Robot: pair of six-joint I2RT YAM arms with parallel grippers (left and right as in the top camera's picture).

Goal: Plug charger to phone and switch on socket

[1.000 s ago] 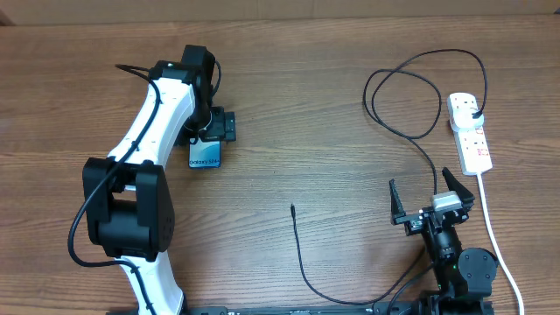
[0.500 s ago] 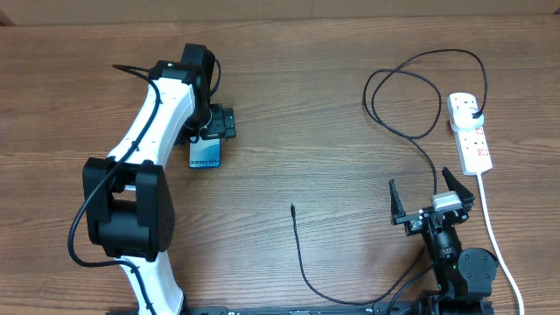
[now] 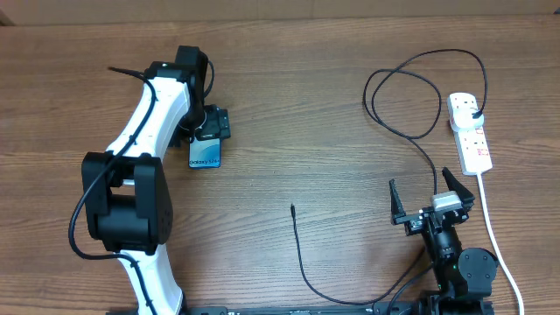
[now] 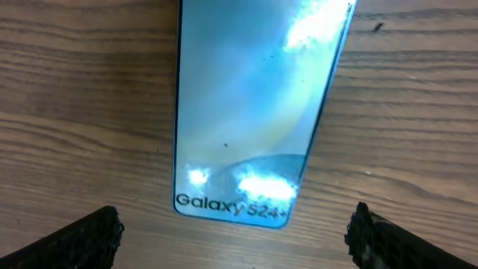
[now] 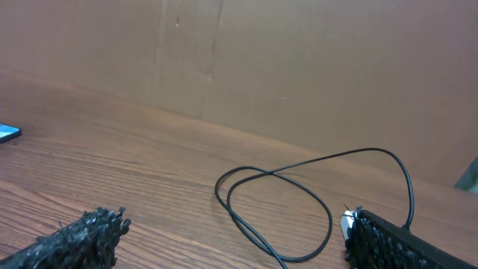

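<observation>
The left gripper hovers in the upper left of the overhead view, fingers spread above the top end of the slim smartphone with a light blue screen, which lies flat on the brown wooden table. The thin black charger cable's free tip lies at lower centre. The right gripper stands spread and empty at lower right, near the white power strip.

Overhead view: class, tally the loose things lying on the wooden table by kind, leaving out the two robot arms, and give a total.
Galaxy phone: 1
black charger cable: 1
white power strip: 1
Total: 3
</observation>
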